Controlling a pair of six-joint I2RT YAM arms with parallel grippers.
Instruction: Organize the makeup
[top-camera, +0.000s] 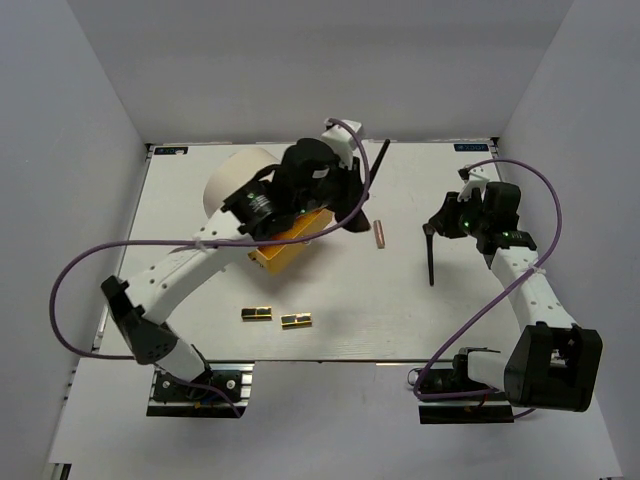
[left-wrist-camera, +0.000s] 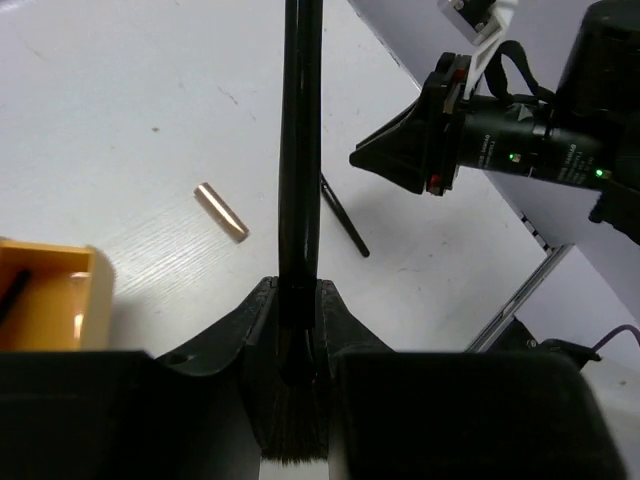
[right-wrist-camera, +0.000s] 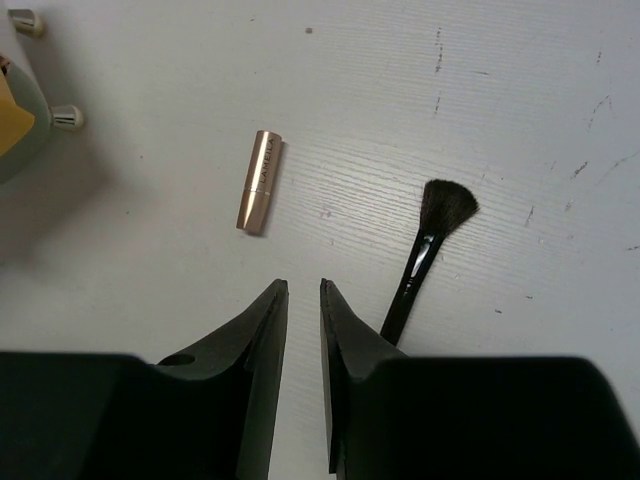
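Note:
My left gripper (top-camera: 352, 172) is shut on a slim black brush (left-wrist-camera: 300, 150), held above the table beside the orange box; the bristles sit back between the fingers (left-wrist-camera: 255, 310) and the handle (top-camera: 381, 158) sticks out forward. My right gripper (right-wrist-camera: 303, 290) hovers over the table, jaws narrowly apart and empty. A second black brush (right-wrist-camera: 425, 250) lies just left of it in the top view (top-camera: 430, 258). A rose-gold lipstick (right-wrist-camera: 260, 181) lies ahead and to the left, mid-table (top-camera: 380, 233). Two gold-and-black cases (top-camera: 257, 313) (top-camera: 296, 321) lie near the front. The tubes are out of view.
A big cream cylinder (top-camera: 235, 180) stands at the back left, partly behind my left arm. An orange box (top-camera: 290, 243) sits under my left wrist and shows in the left wrist view (left-wrist-camera: 50, 295). The table's edges and grey walls close in all round.

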